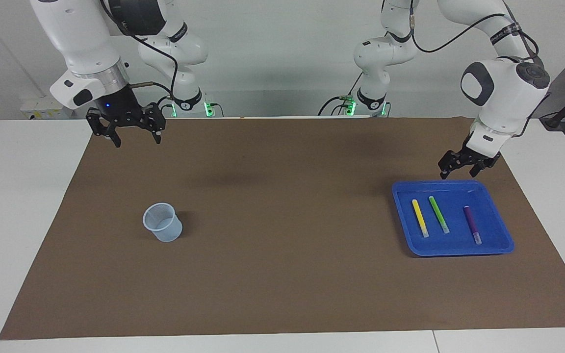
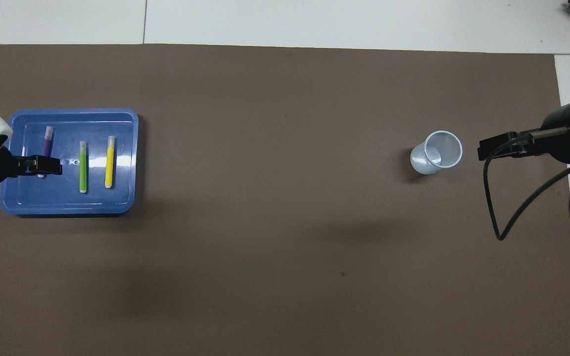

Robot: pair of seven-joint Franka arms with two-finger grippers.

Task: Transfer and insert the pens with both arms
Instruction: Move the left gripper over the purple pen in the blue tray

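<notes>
Three pens [image 1: 439,214] lying in blue tray [image 1: 500,242], left claw [image 1: 460,169] spread apart above tray, right claw [image 1: 133,138] also apart, raised over desk [image 1: 282,274].

Three thin marker pens are being counted: one yellow [image 1: 420,218], one green [image 1: 438,214], one purple [image 1: 472,224]. One blue plastic tray [image 1: 500,229], one translucent plastic cup [image 1: 163,222] and one brown mat [image 1: 282,274] are being counted.

A clear cup [image 1: 163,222] and blue tray [image 1: 405,215] sit well apart on a brown mat [image 1: 282,274].
</notes>
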